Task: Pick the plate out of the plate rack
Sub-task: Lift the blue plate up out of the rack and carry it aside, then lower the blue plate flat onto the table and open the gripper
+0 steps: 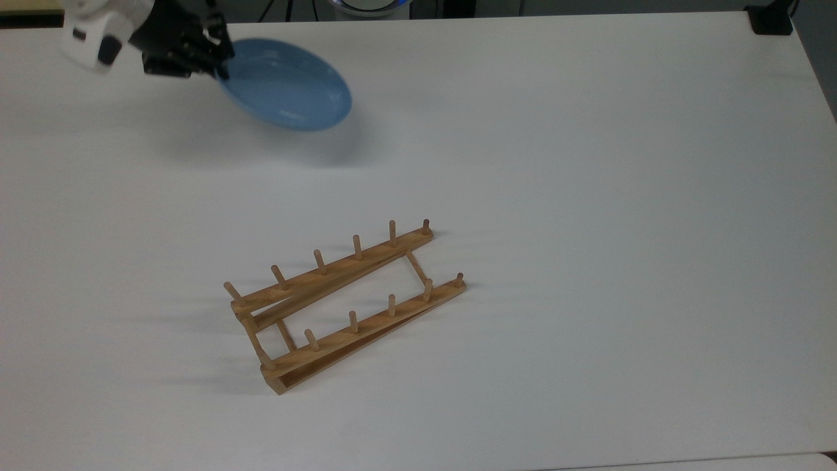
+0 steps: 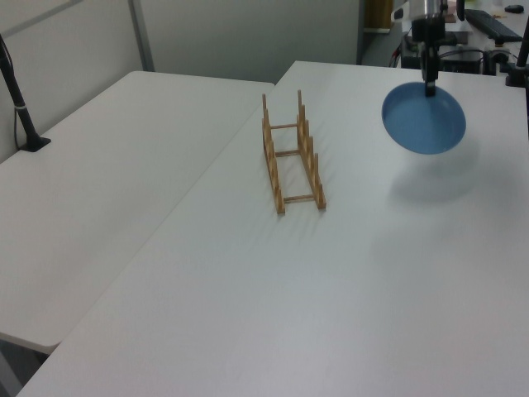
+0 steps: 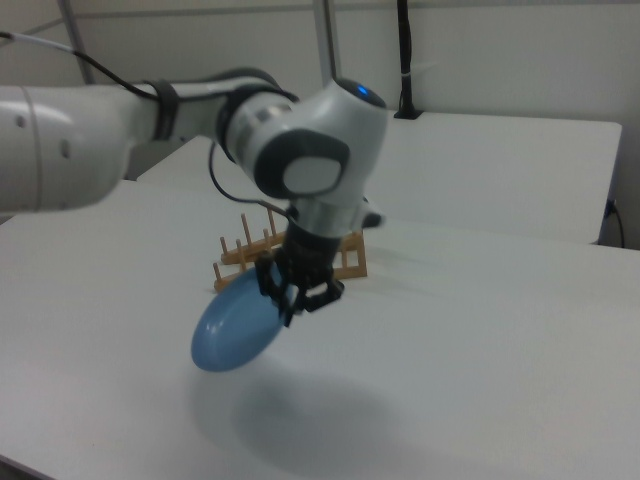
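Note:
The light-blue plate [image 1: 286, 85] hangs tilted a little above the table near the top view's upper left, well apart from the rack. My gripper [image 1: 221, 64] is shut on its rim at the plate's left edge in the top view. In the left view the plate [image 2: 424, 121] hangs below the gripper [image 2: 429, 86] at the far right. In the right view the gripper [image 3: 290, 305] pinches the plate [image 3: 234, 325] at its upper edge. The wooden plate rack [image 1: 346, 307] stands bare at mid-table, also seen as the rack [image 2: 293, 155] in the left view and the rack [image 3: 250, 250] behind my arm in the right view.
The white table [image 1: 588, 196] stretches wide to the top view's right of the rack. A black clamp base [image 1: 771, 19] sits at the top view's far right corner. A second white table [image 2: 99, 165] with a black pole [image 2: 18, 99] adjoins on the left view's left.

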Robot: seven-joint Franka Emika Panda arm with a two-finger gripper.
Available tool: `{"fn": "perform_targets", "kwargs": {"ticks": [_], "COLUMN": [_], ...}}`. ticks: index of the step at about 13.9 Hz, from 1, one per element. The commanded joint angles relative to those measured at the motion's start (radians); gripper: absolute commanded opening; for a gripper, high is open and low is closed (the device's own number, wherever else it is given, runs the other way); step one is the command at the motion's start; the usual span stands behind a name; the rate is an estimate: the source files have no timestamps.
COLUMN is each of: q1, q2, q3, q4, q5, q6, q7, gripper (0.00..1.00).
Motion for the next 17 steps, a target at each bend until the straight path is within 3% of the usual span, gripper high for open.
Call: {"fn": "perform_targets", "kwargs": {"ticks": [1, 8, 9, 10, 11, 14, 17], "q1": [-0.02, -0.022, -0.022, -0.022, -0.025, -0.025, -0.013], "q2": [0.069, 0.168, 0.181, 0.184, 0.182, 0.129, 0.015], "q3": [-0.002, -0.002, -0.002, -0.002, -0.002, -0.002, 0.01], "q4": [-0.018, -0.035, -0.034, -0.031, -0.029, -0.019, 0.035], "q5": [0.021, 0.007, 0.006, 0.005, 0.007, 0.01, 0.006], "q6": [0.088, 0.205, 0.205, 0.204, 0.199, 0.196, 0.147], "q7": [-0.012, -0.002, -0.002, 0.002, 0.002, 0.043, 0.255], "gripper": [0.0, 0.0, 0.04, 0.68, 1.0, 1.0, 1.0]}}
